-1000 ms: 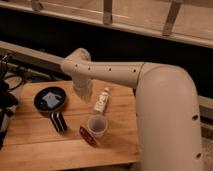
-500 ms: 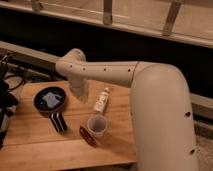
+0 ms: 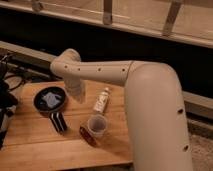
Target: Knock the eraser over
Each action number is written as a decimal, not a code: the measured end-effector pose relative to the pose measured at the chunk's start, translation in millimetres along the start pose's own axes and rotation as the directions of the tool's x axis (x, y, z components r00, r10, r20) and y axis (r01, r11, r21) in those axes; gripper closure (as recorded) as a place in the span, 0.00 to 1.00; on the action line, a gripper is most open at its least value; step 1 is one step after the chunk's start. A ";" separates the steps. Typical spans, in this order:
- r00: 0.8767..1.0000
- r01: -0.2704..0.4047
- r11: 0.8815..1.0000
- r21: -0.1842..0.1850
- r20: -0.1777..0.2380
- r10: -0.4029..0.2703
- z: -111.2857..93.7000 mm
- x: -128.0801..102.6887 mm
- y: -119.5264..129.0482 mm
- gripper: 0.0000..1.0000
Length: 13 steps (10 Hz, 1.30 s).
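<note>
The eraser (image 3: 58, 121) is a small black oblong block with a pale stripe. It sits on the wooden table (image 3: 30, 145), just below the round black pan (image 3: 50, 99). My white arm reaches in from the right and bends down at the table's back. The gripper (image 3: 76, 95) hangs at the pan's right edge, above and to the right of the eraser and apart from it.
A white bottle (image 3: 101, 101) lies on its side right of the gripper. A pale cup (image 3: 97, 125) stands in front of it, with a flat reddish-brown piece (image 3: 87, 135) at its base. Dark equipment and cables (image 3: 7, 95) stand at the table's left edge.
The arm's elbow and wrist have shifted a little to the left, toward the pan. The eraser, cup and bottle have not moved.
</note>
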 end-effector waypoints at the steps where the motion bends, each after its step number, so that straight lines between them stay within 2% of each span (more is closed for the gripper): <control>1: 1.000 0.013 1.000 0.000 0.000 -0.013 -1.3 -2.3 7.3 0.99; 13: 0.997 0.079 0.996 0.040 -0.014 -0.078 -5.5 -13.4 29.1 0.99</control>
